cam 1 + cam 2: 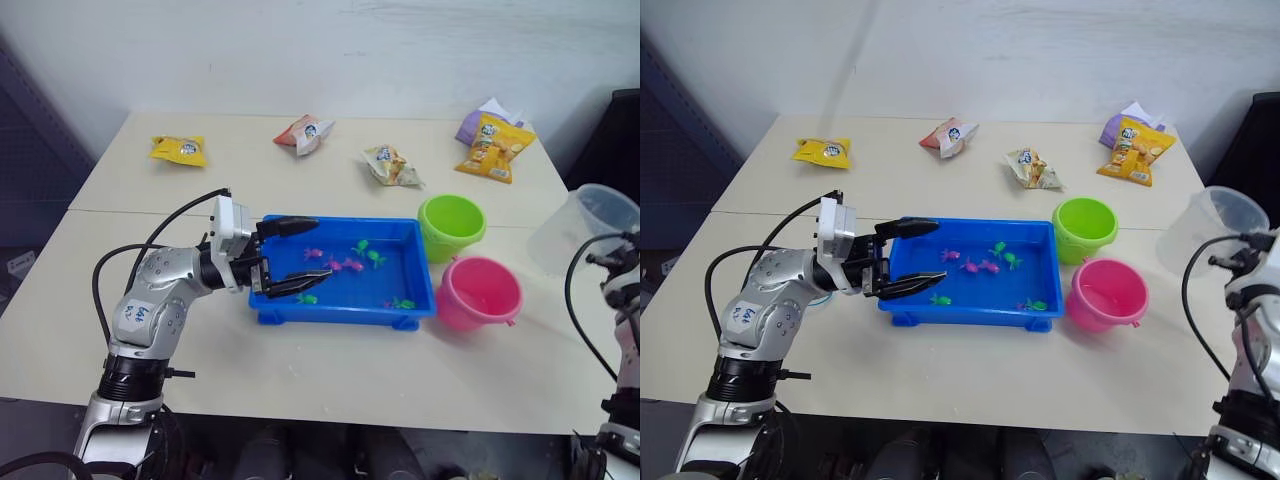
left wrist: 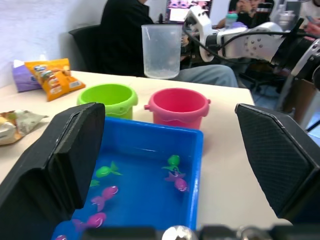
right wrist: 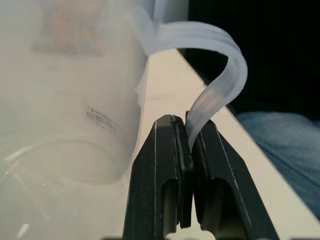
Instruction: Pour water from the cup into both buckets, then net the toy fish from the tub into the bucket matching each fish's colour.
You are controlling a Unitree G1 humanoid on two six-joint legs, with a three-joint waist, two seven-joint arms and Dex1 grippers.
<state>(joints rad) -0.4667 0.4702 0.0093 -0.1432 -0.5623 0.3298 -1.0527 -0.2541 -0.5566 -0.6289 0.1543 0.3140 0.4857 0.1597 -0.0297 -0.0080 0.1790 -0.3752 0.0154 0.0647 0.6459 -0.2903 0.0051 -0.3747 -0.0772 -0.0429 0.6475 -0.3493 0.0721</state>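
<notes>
The blue tub sits mid-table with several tiny pink fish and green fish lying in it. My left gripper hangs open over the tub's left end, holding nothing, and its fingers frame the fish. The lime green bucket stands just right of the tub, with the pink bucket in front of it. At the table's right edge the clear cup is held off the table. My right gripper is shut on the cup's handle.
Snack packets lie along the back of the table: a yellow one, a red-white one, a pale one, and orange and purple ones. A seated person in dark clothes is beyond the table's right side.
</notes>
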